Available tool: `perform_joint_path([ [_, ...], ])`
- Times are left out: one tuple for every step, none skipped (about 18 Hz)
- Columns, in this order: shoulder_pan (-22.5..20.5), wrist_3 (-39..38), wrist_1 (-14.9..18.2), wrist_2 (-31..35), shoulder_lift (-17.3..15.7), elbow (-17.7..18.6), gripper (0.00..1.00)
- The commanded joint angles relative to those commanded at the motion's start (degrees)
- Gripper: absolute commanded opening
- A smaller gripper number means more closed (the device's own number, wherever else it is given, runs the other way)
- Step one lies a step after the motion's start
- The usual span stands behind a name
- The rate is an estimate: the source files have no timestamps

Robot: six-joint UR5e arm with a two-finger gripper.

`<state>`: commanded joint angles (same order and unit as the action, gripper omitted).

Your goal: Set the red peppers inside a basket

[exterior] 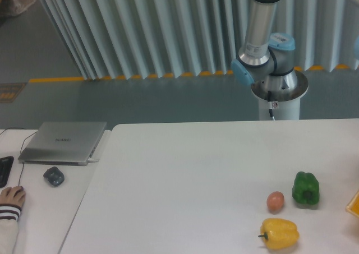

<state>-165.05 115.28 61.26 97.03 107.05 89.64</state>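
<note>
Gripper and wrist lie outside the frame past the right edge, so whether the gripper is open or holding anything cannot be told. Only the arm's base and lower links [265,46] show at the upper right, the column rising out the top of the frame, which suggests the arm is reaching off to the right, probably toward the basket. A yellow-orange corner [354,204] at the right edge may be that basket, though too little shows to be sure. The red pepper is nowhere on the visible surface [185,181]; it may be with the gripper out of view. Left behind in a loose cluster at the lower right are the green pepper [305,189], the small tan-pink fruit [275,202] just beside it, and the yellow pepper [279,233] nearer the frame's bottom. None of these belongs to the task.
</note>
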Motion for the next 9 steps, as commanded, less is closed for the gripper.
perform_joint_path([
  [-0.3, 1.9, 0.0, 0.0, -0.1, 0.0, 0.51],
  [-0.4, 2.9, -0.1, -0.1, -0.1, -0.1, 0.51],
  [-0.3, 2.6, 0.0, -0.1, 0.0, -0.1, 0.51],
  [-0.2, 2.5, 0.0, -0.1, 0.1, 0.0, 0.51],
  [-0.1, 2.2, 0.1, 0.0, 0.1, -0.1, 0.53],
  [-0.1, 1.8, 0.2, -0.1, 0.2, -0.3, 0.74],
  [-0.2, 1.6, 0.2, -0.1, 0.3, -0.3, 1.0],
  [-0.2, 1.8, 0.2, -0.1, 0.4, -0.3, 1.0],
  [-0.3, 1.7, 0.2, -0.2, 0.4, -0.4, 1.0],
])
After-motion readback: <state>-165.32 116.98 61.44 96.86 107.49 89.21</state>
